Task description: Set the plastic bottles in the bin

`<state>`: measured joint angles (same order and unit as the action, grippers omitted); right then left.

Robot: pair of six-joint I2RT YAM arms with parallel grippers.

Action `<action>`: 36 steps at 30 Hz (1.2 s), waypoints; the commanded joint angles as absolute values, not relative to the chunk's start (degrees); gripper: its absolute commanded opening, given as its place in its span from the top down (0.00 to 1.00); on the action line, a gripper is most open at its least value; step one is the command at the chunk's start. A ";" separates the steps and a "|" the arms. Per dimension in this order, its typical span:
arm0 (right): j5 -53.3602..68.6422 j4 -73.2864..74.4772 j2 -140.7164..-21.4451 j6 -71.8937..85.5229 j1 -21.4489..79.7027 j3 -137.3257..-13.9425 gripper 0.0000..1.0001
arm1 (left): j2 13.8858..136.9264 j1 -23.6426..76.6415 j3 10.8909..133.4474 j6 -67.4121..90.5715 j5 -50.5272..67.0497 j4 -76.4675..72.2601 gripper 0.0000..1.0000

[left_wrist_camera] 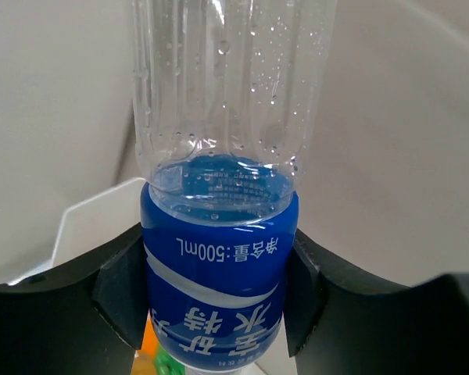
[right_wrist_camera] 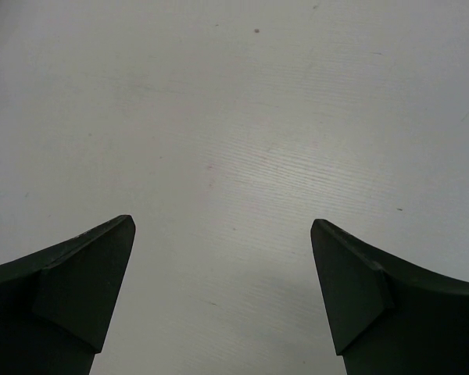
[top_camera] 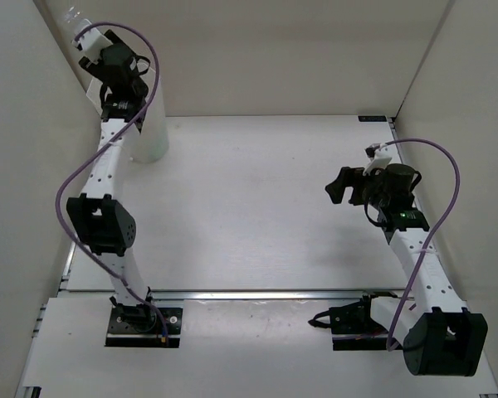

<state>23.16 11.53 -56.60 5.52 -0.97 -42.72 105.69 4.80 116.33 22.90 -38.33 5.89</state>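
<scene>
The left gripper [left_wrist_camera: 215,301] is clamped round the blue-label bottle [left_wrist_camera: 227,117], held over the bin [top_camera: 149,137], seemingly just above its mouth, with the bottle's long axis running away from the fingers. The right gripper [right_wrist_camera: 223,289] hangs well away from the bin, fingers apart and empty.

The clear bottle [left_wrist_camera: 219,117] with the blue label is hanging clamped at its label in the left gripper [left_wrist_camera: 216,301], with droplets clinging inside. It is raised above the white bin [top_camera: 153,137], which is standing at the far left. Bits of an orange bottle [left_wrist_camera: 146,353] and a green bottle [left_wrist_camera: 164,362] are showing just below it.
</scene>
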 commanded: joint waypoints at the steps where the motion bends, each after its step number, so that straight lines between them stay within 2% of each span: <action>1: 22.41 10.63 -57.13 4.31 -1.58 -46.49 0.07 | 111.25 6.42 114.25 12.78 -51.92 -13.06 0.55; 3: 23.02 10.46 -56.78 4.66 -2.02 -46.32 0.07 | 114.41 6.51 117.68 11.43 -53.17 -12.57 0.44; 4: 23.46 10.63 -56.86 5.01 -2.28 -46.49 0.07 | 115.13 5.81 118.12 12.03 -52.30 -11.96 0.31; 6: 23.47 10.89 -56.87 5.54 -2.29 -46.23 0.07 | 114.61 4.40 116.81 15.46 -50.63 -11.43 0.26; 7: 23.12 11.25 -56.69 5.62 -2.11 -46.58 0.06 | 114.26 4.57 116.11 15.90 -50.63 -10.73 0.06; 8: 21.81 11.86 -56.52 5.62 -1.85 -46.67 0.05 | 113.91 4.57 116.10 15.47 -50.28 -11.07 0.01; 9: 21.45 12.30 -55.90 5.80 -1.58 -46.58 0.00 | 113.21 5.27 116.54 15.03 -50.53 -10.38 0.01; 13: 18.81 13.97 -54.23 7.47 -1.76 -47.20 0.01 | 107.51 6.33 116.54 15.03 -46.24 -2.92 0.01; 18: 16.08 21.07 -53.35 8.26 -1.58 -49.39 0.01 | 94.87 9.05 111.90 22.30 -26.76 21.65 0.01; 21: 13.10 28.70 -54.40 10.02 -2.55 -50.09 0.01 | 82.85 13.25 94.18 25.22 -16.46 27.87 0.02; 23: 12.40 33.02 -55.63 7.05 -2.55 -50.80 0.00 | 73.77 16.41 72.44 26.79 -7.77 24.80 0.01; 26: 7.75 36.73 -55.02 9.04 -2.20 -49.84 0.01 | 65.23 20.03 56.13 34.62 -1.71 30.74 0.01; 28: 8.61 37.26 -54.41 8.97 -2.46 -47.91 0.00 | 60.41 21.79 48.74 36.20 0.95 33.82 0.01; 32: 6.94 38.76 -54.41 8.18 -2.55 -47.55 0.00 | 47.75 25.23 38.16 42.87 -4.65 41.37 0.01; 36: 6.85 36.13 -50.38 9.05 -0.01 -45.53 0.01 | 36.13 17.86 37.87 42.98 -5.88 47.79 0.01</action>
<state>7.99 37.56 -53.76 8.58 -1.61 -46.30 44.34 22.28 34.24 39.86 -4.62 44.14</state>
